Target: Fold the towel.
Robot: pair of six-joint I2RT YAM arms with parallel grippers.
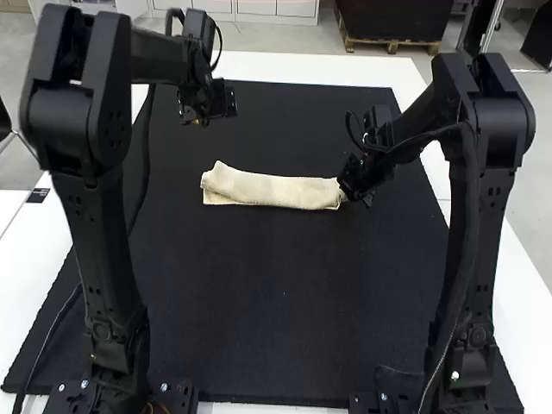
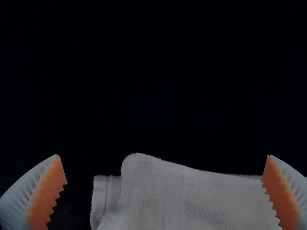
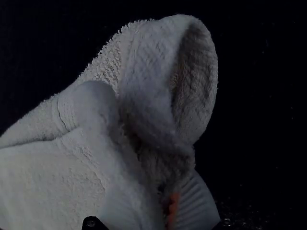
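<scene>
Black arms [image 1: 100, 259] trail dark cables [image 1: 146, 164]; white ribbed fingers [image 2: 17, 203] have toothed orange pads [image 2: 47, 194].

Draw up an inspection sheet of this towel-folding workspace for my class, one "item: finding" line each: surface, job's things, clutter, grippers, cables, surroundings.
Surface: black mat on a white table.
Job's things: towel folded into a narrow strip across the mat; its end by the right arm curls into a loop.
Clutter: small dark rectangle on the table, beyond the mat's left edge.
Grippers: left gripper open, holding nothing; right gripper closed on the towel's end.
Cables: one runs beside the left arm; loops at both wrists.
Surroundings: white tabletop borders the mat.
</scene>
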